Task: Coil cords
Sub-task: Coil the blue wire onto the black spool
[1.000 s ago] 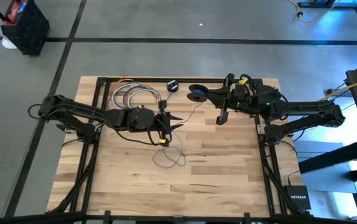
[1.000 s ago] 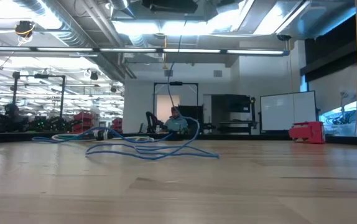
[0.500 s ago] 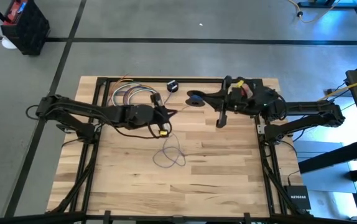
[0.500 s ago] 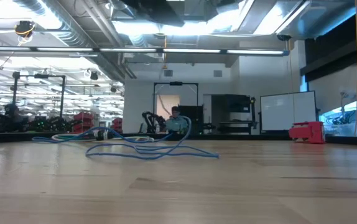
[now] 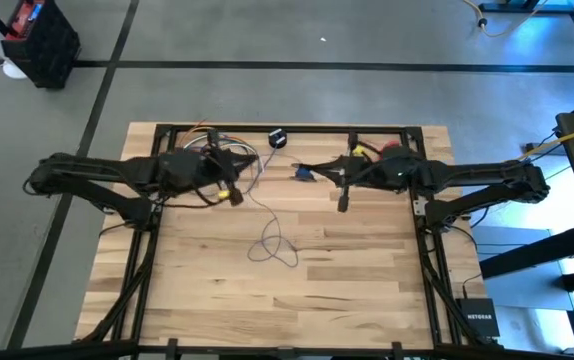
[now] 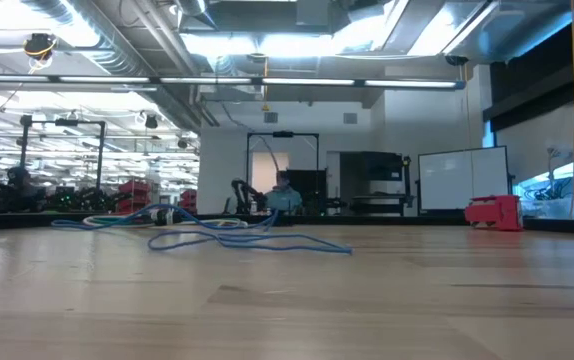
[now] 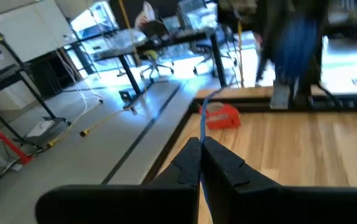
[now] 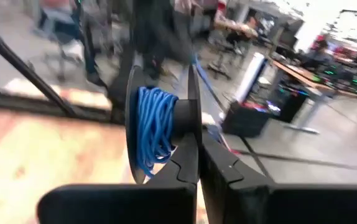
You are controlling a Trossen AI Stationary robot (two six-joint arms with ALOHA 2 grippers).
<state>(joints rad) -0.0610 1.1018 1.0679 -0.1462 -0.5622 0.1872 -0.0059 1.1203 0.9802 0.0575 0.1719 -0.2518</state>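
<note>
high: left gripper (image 5: 235, 180) fingers clenched on blue cord (image 5: 272, 243), trailing to loose loops on worktop (image 5: 367, 290) | low: cord lies sideways, flat | left wrist: cord pinched | right wrist: right gripper (image 8: 198, 146) fingers grasping spool (image 8: 160, 127), axis sideways

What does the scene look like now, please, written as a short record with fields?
left gripper: shut on the cord, toward the far side of the table
right gripper: shut on the black spool
black spool: some blue cord wound on it
cord: loose loops lying mid-table
</note>
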